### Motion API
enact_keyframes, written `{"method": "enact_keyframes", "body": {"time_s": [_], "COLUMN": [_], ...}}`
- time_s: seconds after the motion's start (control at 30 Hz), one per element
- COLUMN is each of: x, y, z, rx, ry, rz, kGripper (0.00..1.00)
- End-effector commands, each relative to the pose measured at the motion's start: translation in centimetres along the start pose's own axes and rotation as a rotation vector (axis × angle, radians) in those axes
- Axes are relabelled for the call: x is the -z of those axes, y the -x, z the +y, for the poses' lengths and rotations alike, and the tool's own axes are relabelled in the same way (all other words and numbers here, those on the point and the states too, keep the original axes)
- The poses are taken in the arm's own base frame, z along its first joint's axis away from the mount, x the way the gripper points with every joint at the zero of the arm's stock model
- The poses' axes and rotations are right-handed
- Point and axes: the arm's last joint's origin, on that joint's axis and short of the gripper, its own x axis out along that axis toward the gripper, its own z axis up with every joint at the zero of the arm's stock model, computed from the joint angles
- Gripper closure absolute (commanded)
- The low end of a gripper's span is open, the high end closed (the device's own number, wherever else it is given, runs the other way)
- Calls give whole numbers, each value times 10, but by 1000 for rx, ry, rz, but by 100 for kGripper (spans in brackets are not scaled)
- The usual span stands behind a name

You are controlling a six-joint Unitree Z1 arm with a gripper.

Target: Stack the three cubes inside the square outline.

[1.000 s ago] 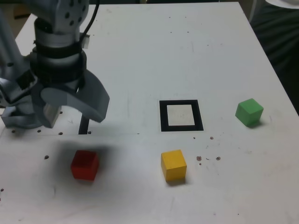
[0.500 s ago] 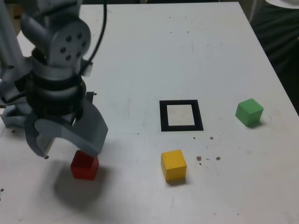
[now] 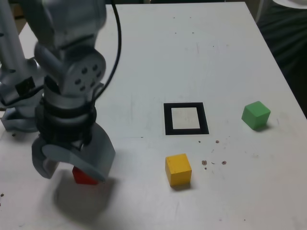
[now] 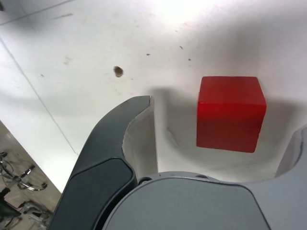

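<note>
The gripper is seen low over the white table, with its two grey jaws spread apart on either side of the red cube, which is largely covered by the jaw nearer the exterior view's right. The yellow cube is found further to the exterior view's right, just below the square outline. The green cube is set well apart, to the right of the outline.
</note>
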Motion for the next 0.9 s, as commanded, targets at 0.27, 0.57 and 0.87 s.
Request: {"method": "enact_keyframes", "body": {"time_s": [0.27,0.57,0.87], "x": [-14,-20,-21], "y": [-10,-8,-8], "z": [-3,0,0], "rx": [-20,-54,-55], "ry": [7,16,17], "rz": [21,-20,-21], "kGripper": [33,68,68]}}
